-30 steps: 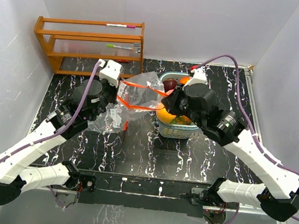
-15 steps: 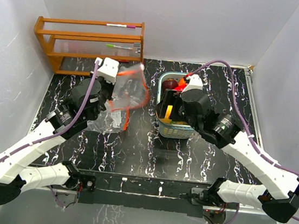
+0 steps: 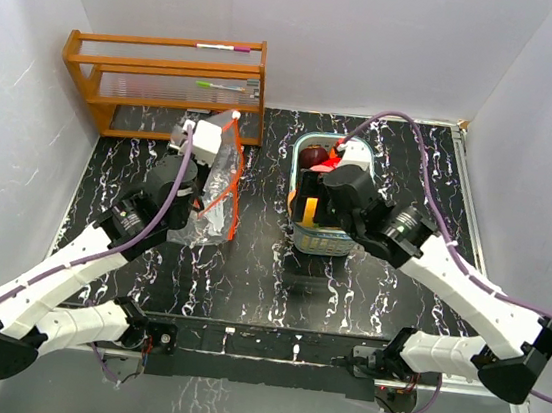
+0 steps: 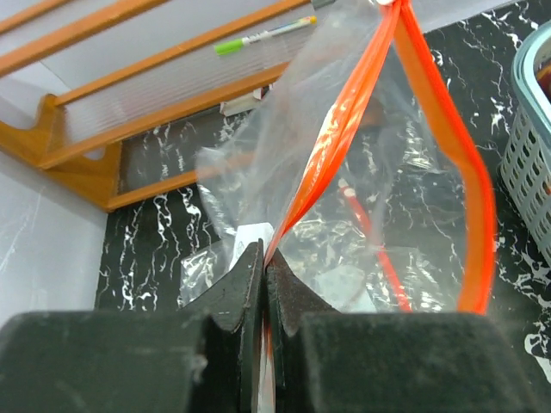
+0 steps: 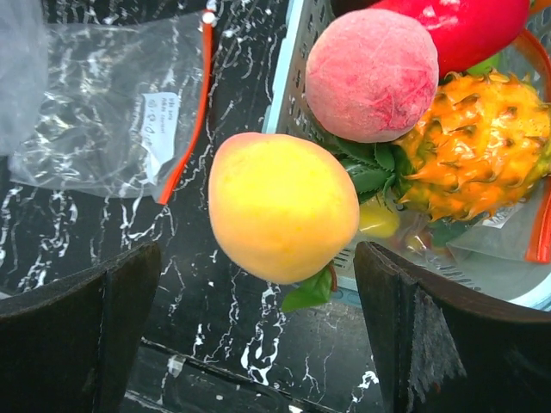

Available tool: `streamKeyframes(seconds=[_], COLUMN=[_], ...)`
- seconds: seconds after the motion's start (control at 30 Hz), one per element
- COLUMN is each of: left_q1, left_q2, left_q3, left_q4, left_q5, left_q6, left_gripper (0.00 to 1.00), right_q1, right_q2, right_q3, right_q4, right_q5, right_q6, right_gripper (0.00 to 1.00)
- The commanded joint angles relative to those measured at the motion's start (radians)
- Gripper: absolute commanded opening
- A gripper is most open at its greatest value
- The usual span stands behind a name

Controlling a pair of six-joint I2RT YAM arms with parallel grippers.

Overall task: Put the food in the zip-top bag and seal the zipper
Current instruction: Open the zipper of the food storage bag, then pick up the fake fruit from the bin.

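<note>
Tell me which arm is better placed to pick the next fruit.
Right. The right gripper is open above the basket, with the yellow fruit right below it. The left gripper is shut on the bag edge, holding it up.

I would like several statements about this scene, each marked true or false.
1. The left gripper pinches the zip-top bag by its orange zipper edge. True.
2. The right gripper is shut on the yellow fruit. False: its jaws stand open.
3. The pink fruit is inside the bag. False: it lies in the teal basket.
4. A wooden rack stands at the table's far left. True.
</note>
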Motion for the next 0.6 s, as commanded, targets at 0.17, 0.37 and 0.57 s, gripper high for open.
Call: streamKeyframes(seconds=[0.17,0.37,0.57], left_q1=[0.003,0.003,0.003], left_q2=[0.003,-0.009,-0.015], left_q3=[-0.080,-0.096,-0.101], left_q4=[0.000,0.009,0.008], left_q5=[0.070,0.114,0.153], left_q6=[-0.087,-0.095,-0.104], left_gripper=[0.00,0.00,0.00], right_q1=[-0.007,-0.010,-0.018], right_q2=[0.098,0.130,0.149], right_q3=[-0.005,-0.032,-0.081], right_q4=[0.047,0.058,0.072], right_q5=[0.087,0.136,0.195], right_q6=[0.041,0.065,0.118], right_gripper=[0.98,0.98,0.98])
